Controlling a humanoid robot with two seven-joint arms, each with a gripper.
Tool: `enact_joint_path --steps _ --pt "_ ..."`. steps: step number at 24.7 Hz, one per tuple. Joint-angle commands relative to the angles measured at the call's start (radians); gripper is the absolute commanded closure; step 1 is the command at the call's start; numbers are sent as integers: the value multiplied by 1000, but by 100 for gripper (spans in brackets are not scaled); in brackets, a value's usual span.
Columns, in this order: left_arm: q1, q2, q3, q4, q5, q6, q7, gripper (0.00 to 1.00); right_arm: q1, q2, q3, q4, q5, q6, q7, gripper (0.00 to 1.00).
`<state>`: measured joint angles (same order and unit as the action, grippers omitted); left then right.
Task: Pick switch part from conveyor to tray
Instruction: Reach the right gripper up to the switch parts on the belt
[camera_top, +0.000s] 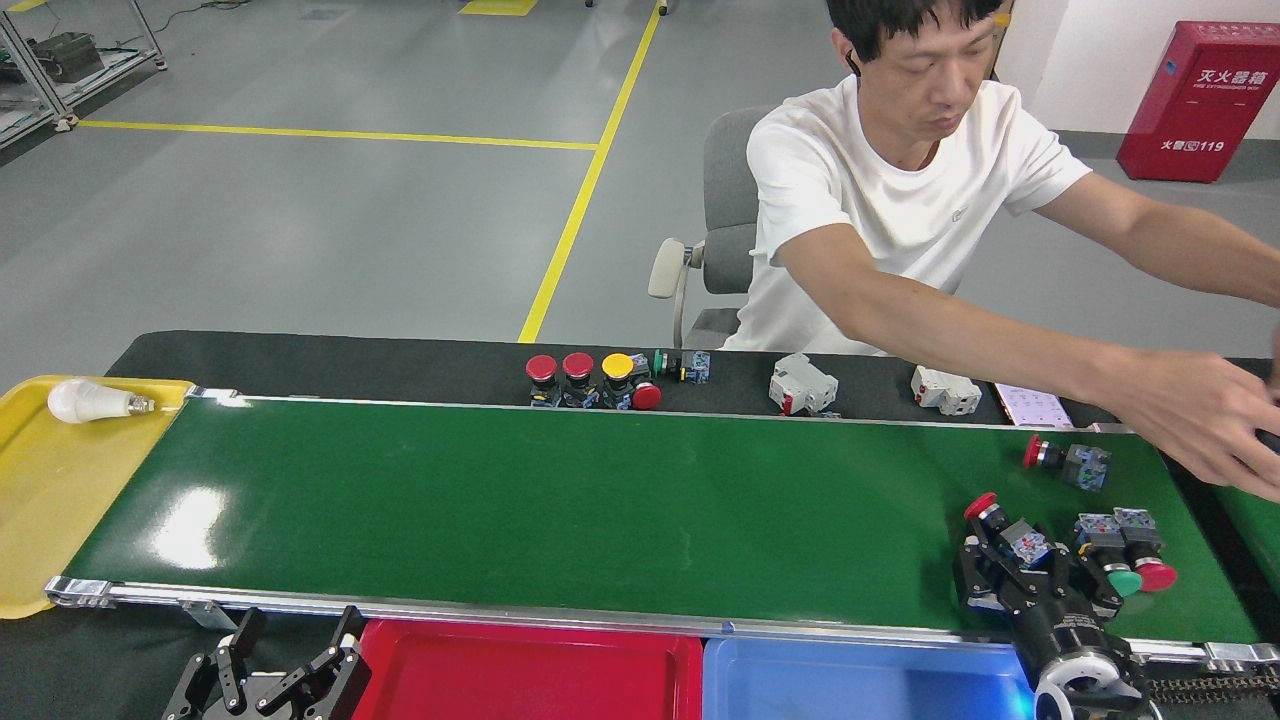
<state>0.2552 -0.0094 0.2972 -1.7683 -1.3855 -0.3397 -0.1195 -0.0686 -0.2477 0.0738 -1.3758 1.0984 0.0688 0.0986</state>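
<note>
The conveyor (600, 500) is a wide glossy green belt with silver rails. Near its right end lie several switch parts: a red-capped one (1003, 528), another red-capped one (1065, 462) farther back, and a green-capped and red-capped pair (1125, 555). My right gripper (1032, 562) is over the belt's near right edge, closed on the nearest red-capped part. My left gripper (295, 632) rests open below the belt at the bottom left, holding nothing. A red tray (520, 670) and a blue tray (860, 680) sit along the near edge.
A person's arm and hand (1200, 425) reach over the belt's right end. Behind the belt stand a row of push-button switches (590, 378), two white breakers (800, 385) and a phone (1035, 405). A yellow tray (45, 510) with a bulb (95, 400) is at left.
</note>
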Motion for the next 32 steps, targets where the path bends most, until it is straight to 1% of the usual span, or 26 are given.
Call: enact_joint_path --steps 1,2,4,7,9,10,11,12,14,15,17,18,19,20,21,23,27,30,32 --pt "-5 3 0 -11 2 -2 3 0 -13 -1 0 -31 -3 -24 16 97" --pt "-5 2 0 -11 2 -2 3 0 -5 -2 0 -51 -3 -26 18 99" --pt "-5 2 0 -11 2 -2 3 0 10 -2 1 -97 -3 -26 24 99" --pt "-5 0 0 -11 2 -2 3 0 70 -1 1 -210 -3 -60 30 99" --pt "-5 0 0 -11 2 -2 3 0 124 1 4 -299 -3 -96 30 99" --pt "-5 0 0 -11 2 -2 3 0 154 10 14 -348 -3 -132 30 99" --pt "-5 0 0 -11 2 -2 3 0 171 24 35 -374 -3 -168 30 99" --pt "-5 0 0 -11 2 -2 3 0 184 45 67 -388 -3 -225 29 99" --pt "-4 0 0 -11 2 -2 3 0 188 91 121 -390 -3 -316 30 99" --pt "-5 0 0 -11 2 -2 3 0 205 113 155 -388 -2 -360 33 98" --pt "-5 0 -4 -11 2 -1 3 0 230 119 201 -390 -3 -437 35 98" --pt "-5 0 -10 -11 2 -1 3 0 234 120 216 -388 -2 -481 35 93" --pt "-5 0 -13 -11 2 1 3 0 239 120 225 -388 -3 -517 36 85" --pt "-7 0 -18 -11 2 1 3 0 242 122 245 -384 -2 -538 40 73" --pt "-8 0 -26 -11 2 1 3 0 243 128 284 -374 0 -546 46 52" --pt "-10 2 -38 -11 2 2 3 0 239 143 331 -354 2 -543 50 0" --pt "-13 0 -47 -11 0 4 3 0 222 160 333 -347 3 -541 50 0" --pt "-13 0 -47 -11 0 7 3 0 185 163 319 -345 2 -537 49 0" --pt "-13 -6 -46 -11 0 8 3 0 170 162 228 -362 2 -492 49 0"
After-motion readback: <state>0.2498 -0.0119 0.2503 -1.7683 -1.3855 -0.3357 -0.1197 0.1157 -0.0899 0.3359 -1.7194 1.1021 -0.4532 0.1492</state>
